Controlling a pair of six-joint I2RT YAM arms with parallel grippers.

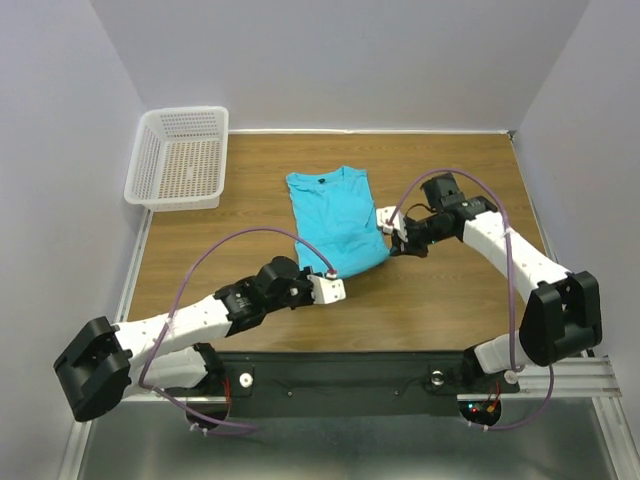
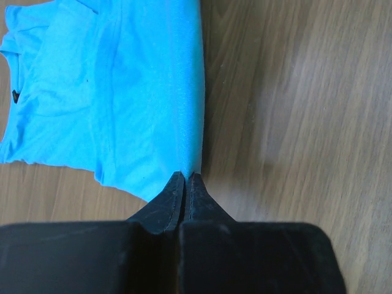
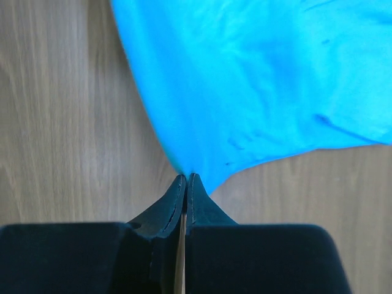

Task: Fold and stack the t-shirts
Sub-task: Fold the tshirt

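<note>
While the turquoise t-shirt [image 1: 333,212] lies mid-frame on the wooden table [image 1: 450,290], the left gripper [image 2: 185,177] pinches its lower corner. The right gripper [image 3: 186,177] is clamped on its right edge.

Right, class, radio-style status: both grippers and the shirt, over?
Left gripper shut on t-shirt, near corner. Right gripper shut on its right edge. Basket far left, not in the way.

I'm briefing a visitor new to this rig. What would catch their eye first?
The turquoise t-shirt in the middle of the table, with the left gripper pinched shut on its near corner and the right gripper on its right edge. A white mesh basket sits at the far left corner.
</note>
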